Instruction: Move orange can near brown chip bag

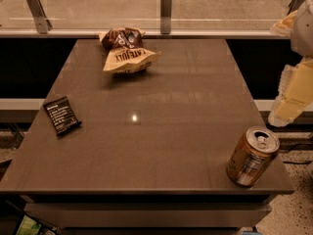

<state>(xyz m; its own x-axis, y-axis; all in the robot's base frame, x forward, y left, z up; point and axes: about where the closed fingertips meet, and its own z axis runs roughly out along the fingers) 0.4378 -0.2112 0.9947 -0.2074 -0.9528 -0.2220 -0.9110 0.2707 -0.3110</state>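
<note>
One orange-gold metal can [253, 155] sits apart from and below my pale pincer [292, 98]; it is not holding the can, but I cannot tell whether it is open. One wrinkly brown chip bag [125, 50], one flat black packet [61, 115].

One can [253, 155], bag [126, 50], packet [61, 115], right-edge tool [289, 105]

table [161, 131]: brown, glossy | rear: glass panel [98, 4], metal posts [166, 9] | floor [293, 214]: speckled | hand [293, 99]: beyond table's right edge
</note>
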